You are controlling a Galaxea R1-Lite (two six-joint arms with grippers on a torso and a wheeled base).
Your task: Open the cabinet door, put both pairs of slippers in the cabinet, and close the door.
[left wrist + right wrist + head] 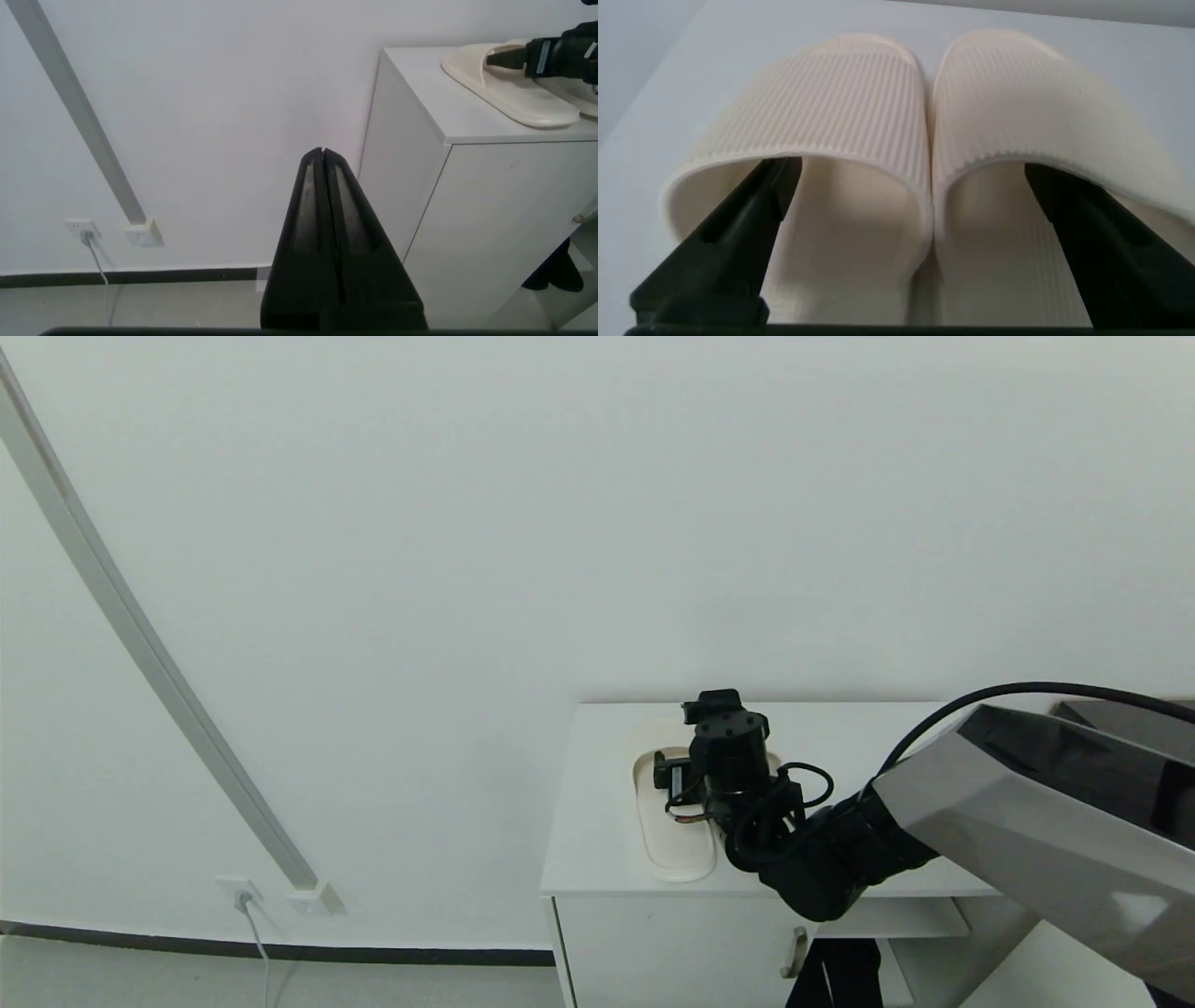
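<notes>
The slippers point(674, 845), a cream pair, lie side by side on top of the white cabinet point(597, 821), towards its left end and touching each other along their inner sides. Their toe straps point to the far wall.

The right gripper point(719, 775) hangs over the pair. In the right wrist view its fingers point(738, 233) stand spread wide: one reaches under the strap of the left slipper point(831, 103), the other under the strap of the right slipper point(1036, 93). The gripper point(909, 173) is released, not pressed on either one, with the joined inner walls of the pair between its fingers.

The left gripper point(322, 159) is in the air to the left of the cabinet point(486, 205), nearer than it, clenched on nothing, finger against finger.

The door point(672, 957) on the cabinet's front looks shut, with its handle point(798, 952) at the right edge. Just right of it a shelf point(896, 919) shows under the top.

On the wall to the left are a slanting cable duct point(140, 635) and, low down, a socket point(241, 894) with a plug in it.
</notes>
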